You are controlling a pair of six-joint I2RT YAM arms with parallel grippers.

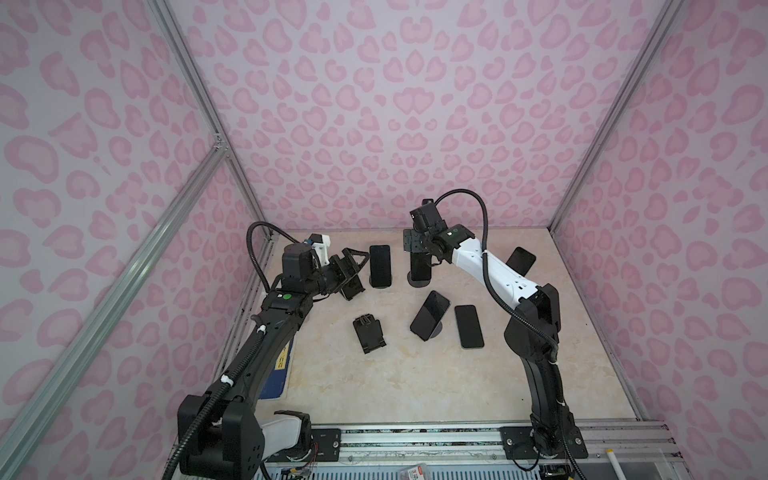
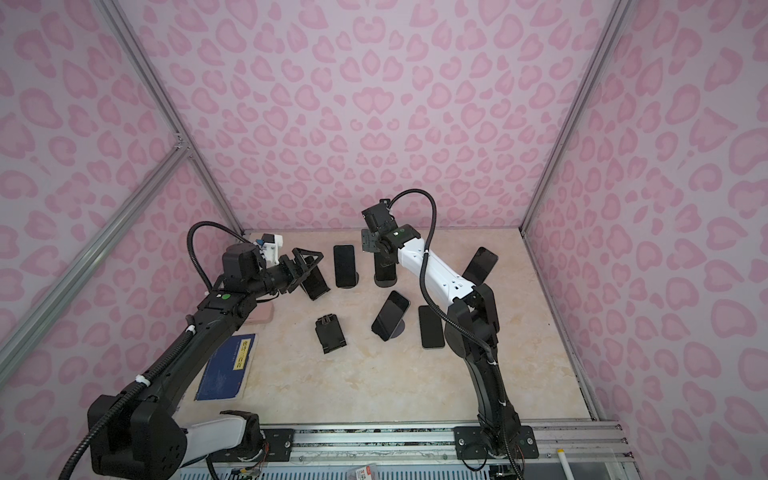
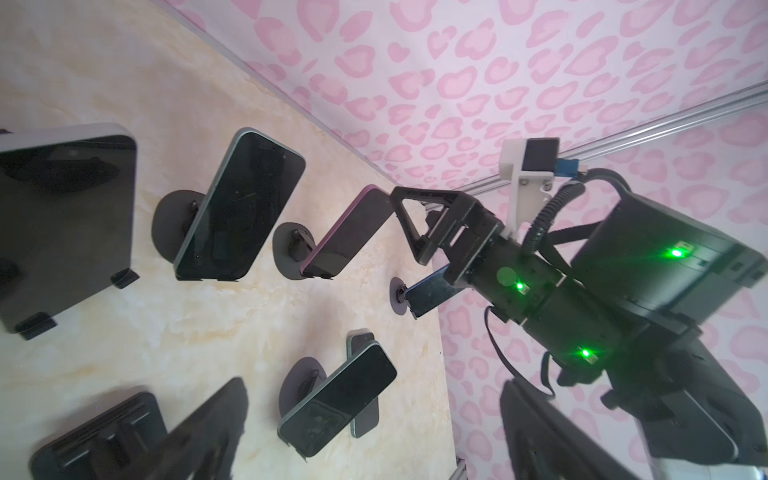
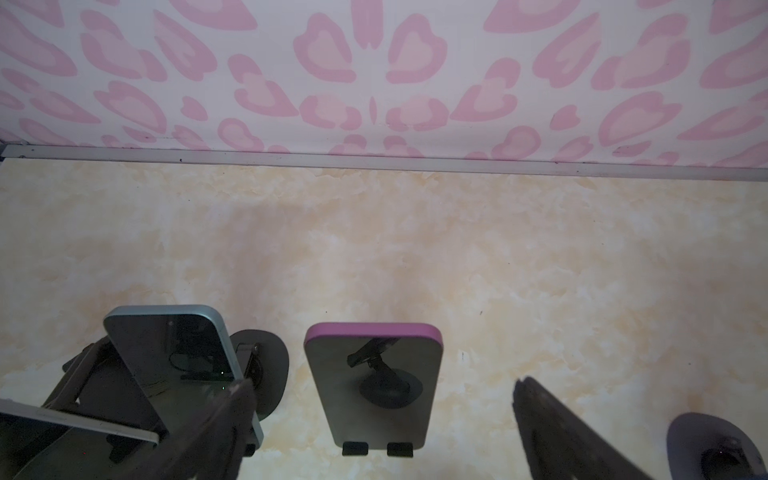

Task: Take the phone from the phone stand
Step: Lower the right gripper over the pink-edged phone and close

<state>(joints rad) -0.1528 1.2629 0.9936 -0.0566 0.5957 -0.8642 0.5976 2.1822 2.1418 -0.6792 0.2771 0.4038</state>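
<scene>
Right wrist view: pink-edged phone (image 4: pixel 372 386) leans back on its phone stand (image 4: pixel 355 449). Bottom edge sits on two small black feet, dark screen faces near. Right gripper (image 4: pixel 382 384) straddles it from above. Jaws wide apart, one finger (image 4: pixel 224 419) on each side, neither touching the phone. Nothing gripped.

In both top views this phone sits in the far row of the table (image 1: pixel 374 386), right of centre. It is mostly hidden under the right gripper; only its lower part and the stand's round base show.

Just left of it, teal-edged phone (image 1: pixel 380 266) leans back on a stand of its own, clear of both grippers. Further left, leftmost phone (image 1: pixel 354 291) sits on a third stand, with the left gripper (image 1: pixel 352 272) right at it. Left wrist view shows that gripper's two dark fingers (image 3: pixel 199 424) well apart, nothing clamped between them. Whether a finger touches the leftmost phone, cannot tell.

At the far right, far-right phone (image 1: pixel 520 261) leans on a stand, partly behind the right arm. Nearer, mid-table, tilted phone (image 1: pixel 430 314) rests on a round-based stand. Flat phone (image 1: pixel 468 326) lies on the table just right of it. Empty stand (image 1: pixel 369 334) is to the left of the tilted phone. Blue mat (image 2: pixel 226 365) lies at the near left beneath the left arm.
</scene>
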